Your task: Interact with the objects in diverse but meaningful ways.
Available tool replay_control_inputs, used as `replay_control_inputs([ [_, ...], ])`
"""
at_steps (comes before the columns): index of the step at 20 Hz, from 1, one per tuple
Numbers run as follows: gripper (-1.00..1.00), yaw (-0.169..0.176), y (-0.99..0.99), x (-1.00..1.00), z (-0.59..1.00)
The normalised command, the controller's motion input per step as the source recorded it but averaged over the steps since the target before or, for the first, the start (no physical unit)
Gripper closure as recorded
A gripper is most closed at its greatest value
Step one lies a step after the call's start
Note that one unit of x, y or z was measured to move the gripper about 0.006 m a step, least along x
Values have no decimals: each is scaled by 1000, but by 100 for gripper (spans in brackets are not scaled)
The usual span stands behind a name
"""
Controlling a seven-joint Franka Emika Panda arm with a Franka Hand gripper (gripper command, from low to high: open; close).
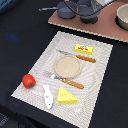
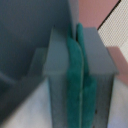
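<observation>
On the striped placemat lie a red tomato, a white fish, a yellow holed cheese wedge and a yellow block with a red label. The grey pot is held up above the pink board at the back. My gripper is right beside the pot, on the exterior view's right, and holds the pot. In the wrist view my gripper is shut, its teal pads pressed together with the pot's wall seen between them.
A round tan plate sits mid-mat, with a wooden-handled knife behind it and a fork in front. A beige bowl stands on the pink board at the exterior view's right. The table around the mat is black.
</observation>
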Motion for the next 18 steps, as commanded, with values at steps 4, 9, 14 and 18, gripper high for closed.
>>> replay_control_inputs([
  [4,100,2,289,332,-89],
  [9,100,26,560,145,258],
  [14,100,18,693,272,447],
  [18,100,3,744,350,556],
])
